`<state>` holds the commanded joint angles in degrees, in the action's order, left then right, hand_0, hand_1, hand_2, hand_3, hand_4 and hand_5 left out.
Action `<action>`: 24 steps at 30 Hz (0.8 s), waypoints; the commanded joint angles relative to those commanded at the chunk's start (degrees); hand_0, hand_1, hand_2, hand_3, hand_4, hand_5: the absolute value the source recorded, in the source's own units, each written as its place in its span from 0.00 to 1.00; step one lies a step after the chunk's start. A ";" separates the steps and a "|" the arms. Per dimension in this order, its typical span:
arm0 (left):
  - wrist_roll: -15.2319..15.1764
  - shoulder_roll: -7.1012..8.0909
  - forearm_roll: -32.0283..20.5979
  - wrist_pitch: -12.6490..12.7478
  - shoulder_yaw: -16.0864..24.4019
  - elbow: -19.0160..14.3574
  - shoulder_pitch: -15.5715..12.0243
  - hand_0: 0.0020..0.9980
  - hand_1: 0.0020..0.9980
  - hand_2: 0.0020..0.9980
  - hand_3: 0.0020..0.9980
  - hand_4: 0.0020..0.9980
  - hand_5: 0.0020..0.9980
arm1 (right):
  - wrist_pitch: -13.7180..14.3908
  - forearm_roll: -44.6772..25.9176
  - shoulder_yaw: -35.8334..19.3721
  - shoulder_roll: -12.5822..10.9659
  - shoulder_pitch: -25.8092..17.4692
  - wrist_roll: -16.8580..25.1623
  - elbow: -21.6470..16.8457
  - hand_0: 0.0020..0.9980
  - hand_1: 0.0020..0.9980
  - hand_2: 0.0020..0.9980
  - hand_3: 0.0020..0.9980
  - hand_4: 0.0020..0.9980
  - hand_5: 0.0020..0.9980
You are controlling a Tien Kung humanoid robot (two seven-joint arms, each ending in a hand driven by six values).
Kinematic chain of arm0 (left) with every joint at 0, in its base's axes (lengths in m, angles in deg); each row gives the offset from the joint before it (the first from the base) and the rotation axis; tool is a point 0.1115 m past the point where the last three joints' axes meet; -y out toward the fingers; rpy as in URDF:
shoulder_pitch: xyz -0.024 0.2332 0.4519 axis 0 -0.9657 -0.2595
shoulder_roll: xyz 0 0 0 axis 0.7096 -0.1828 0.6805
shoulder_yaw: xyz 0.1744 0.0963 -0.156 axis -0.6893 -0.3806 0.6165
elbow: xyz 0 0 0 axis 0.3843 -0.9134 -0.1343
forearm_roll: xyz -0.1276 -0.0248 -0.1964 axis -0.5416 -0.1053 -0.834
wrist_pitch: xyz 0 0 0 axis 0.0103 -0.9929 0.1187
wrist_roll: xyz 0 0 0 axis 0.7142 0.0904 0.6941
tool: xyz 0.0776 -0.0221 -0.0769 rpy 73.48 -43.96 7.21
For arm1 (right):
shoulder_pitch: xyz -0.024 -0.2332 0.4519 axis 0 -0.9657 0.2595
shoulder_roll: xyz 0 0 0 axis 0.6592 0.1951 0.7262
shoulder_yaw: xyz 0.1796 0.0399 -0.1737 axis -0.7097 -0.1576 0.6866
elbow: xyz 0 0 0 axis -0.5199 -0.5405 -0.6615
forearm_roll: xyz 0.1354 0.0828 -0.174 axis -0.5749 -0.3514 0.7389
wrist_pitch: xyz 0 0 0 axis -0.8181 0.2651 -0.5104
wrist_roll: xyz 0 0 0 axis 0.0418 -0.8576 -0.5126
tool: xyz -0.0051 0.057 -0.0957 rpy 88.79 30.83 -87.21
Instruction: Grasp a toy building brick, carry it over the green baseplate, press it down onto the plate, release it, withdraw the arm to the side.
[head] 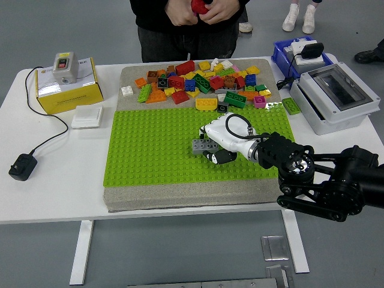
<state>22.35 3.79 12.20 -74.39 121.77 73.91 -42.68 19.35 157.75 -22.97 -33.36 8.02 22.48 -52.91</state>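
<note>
A grey brick [202, 144] is held low over the middle of the green baseplate [150, 150]. My right hand [217, 144] is shut on it, white fingers curled around its right end, the black arm [318, 174] reaching in from the right. Whether the brick touches the studs I cannot tell. A pile of coloured bricks [201, 84] lies on the mat behind the plate. At the far side a person holds a red brick [200, 5] in both hands, above the table. My left arm is not visible.
A yellow box with a grey switch unit [65, 83] and a white block [87, 116] sit at the left, with a black plug [23, 167] and cable. A grey enclosure [339, 96] and a blue bin [297, 55] stand at the right.
</note>
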 joint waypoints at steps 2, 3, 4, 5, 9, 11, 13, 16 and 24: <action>0.09 0.05 0.14 0.01 0.09 0.00 -0.02 0.75 0.70 0.68 0.71 0.40 0.48 | -0.48 -0.12 -0.36 1.14 0.55 0.52 0.84 0.07 0.18 0.47 0.39 0.38 0.21; 0.10 0.08 0.15 0.01 0.07 0.00 -0.01 0.75 0.70 0.68 0.71 0.40 0.48 | -0.68 -0.25 -0.52 1.67 0.75 0.75 1.30 0.07 0.18 0.47 0.39 0.38 0.21; 0.10 0.09 0.17 0.01 0.06 0.00 0.00 0.75 0.70 0.68 0.71 0.40 0.48 | -0.85 -0.38 -0.67 2.18 0.92 0.95 1.77 0.07 0.18 0.47 0.39 0.38 0.21; 0.10 0.10 0.18 0.01 0.06 0.00 0.02 0.75 0.70 0.68 0.71 0.40 0.48 | -0.99 -0.51 -0.78 2.59 1.05 1.11 2.16 0.07 0.18 0.47 0.39 0.38 0.21; 0.09 0.17 0.29 0.00 -0.04 0.00 0.22 0.75 0.70 0.67 0.71 0.40 0.48 | -1.93 -1.41 -1.48 4.88 1.78 1.80 4.69 0.07 0.18 0.47 0.39 0.38 0.21; 0.12 0.18 0.33 -0.01 -0.12 0.00 0.30 0.75 0.70 0.67 0.71 0.40 0.48 | -2.57 -1.78 -1.92 5.87 2.09 2.06 5.97 0.07 0.18 0.47 0.39 0.38 0.21; 0.13 0.18 0.35 -0.01 -0.17 0.00 0.35 0.75 0.70 0.68 0.71 0.40 0.48 | -3.42 -2.02 -2.48 6.66 2.33 2.32 7.30 0.07 0.18 0.48 0.39 0.38 0.21; 0.13 0.18 0.33 -0.01 -0.24 0.00 0.42 0.75 0.70 0.68 0.71 0.40 0.48 | -4.92 -2.04 -3.42 7.48 2.53 2.66 9.01 0.07 0.18 0.48 0.39 0.38 0.21; 0.20 0.19 0.38 0.01 -0.21 0.00 0.50 0.75 0.70 0.67 0.71 0.39 0.48 | -7.08 -2.07 -5.01 8.40 2.44 3.31 11.72 0.07 0.18 0.48 0.40 0.39 0.22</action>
<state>22.54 3.98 12.59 -74.38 121.56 73.91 -42.19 12.27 155.68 -27.97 -24.96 10.46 25.80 -41.19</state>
